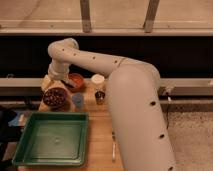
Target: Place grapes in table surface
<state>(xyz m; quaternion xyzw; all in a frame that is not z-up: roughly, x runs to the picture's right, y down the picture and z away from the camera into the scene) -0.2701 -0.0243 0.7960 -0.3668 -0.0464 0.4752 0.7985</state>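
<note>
The grapes (55, 95) show as a dark red-purple heap in a maroon bowl (46, 103) at the far left of the wooden table surface (101, 131). My white arm reaches from the lower right up and over to the far left. Its gripper (59, 80) hangs down just behind and above the bowl, largely hidden by the wrist.
An orange bowl (78, 80), a white cup (98, 81), a dark can (100, 97) and a blue cup (78, 100) stand near the bowl. A green tray (52, 138) fills the front left. A fork (114, 148) lies beside my arm. A yellowish finger of my gripper shows at the far left.
</note>
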